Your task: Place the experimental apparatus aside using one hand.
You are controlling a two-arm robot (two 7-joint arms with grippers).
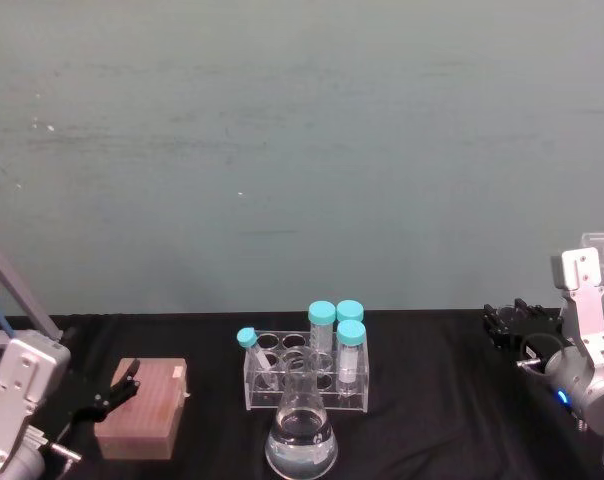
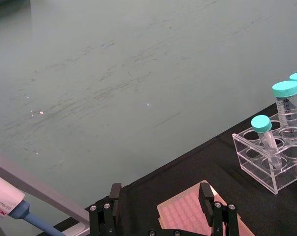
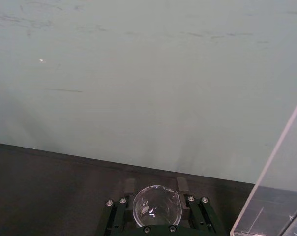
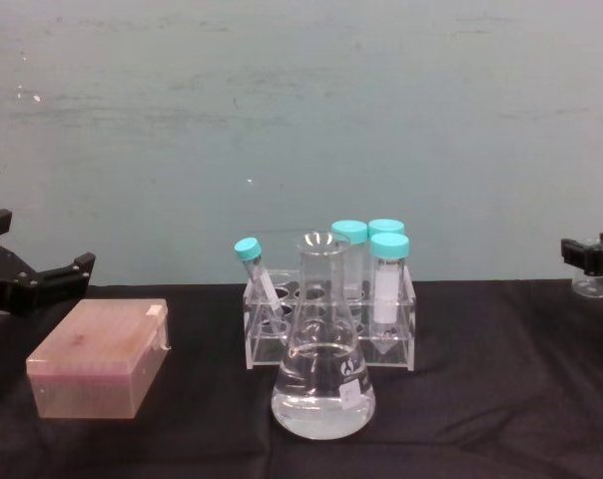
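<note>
Evidently the right claw (image 3: 156, 188) grips the small beaker (image 3: 157, 209) by the surface's (image 1: 432, 400) right edge (thin glass, likely slippery: hold its wall gently); the left claw (image 2: 160, 191) gapes wide, idle, near the left edge.

**Clearances and obstructions, black-clothed table**

Right gripper (image 1: 502, 325), closed round the small beaker (image 3: 157, 206): clear acrylic panel (image 3: 286, 196) close beside it. Bare cloth (image 1: 432, 400) lies open on its inner side as far as the tube rack (image 1: 307, 378) and conical flask (image 1: 301, 440).

Left gripper (image 1: 130, 380), fingers spread: pink tip box (image 1: 142, 415) just beneath the fingertips. A bare strip separates box and rack.
</note>
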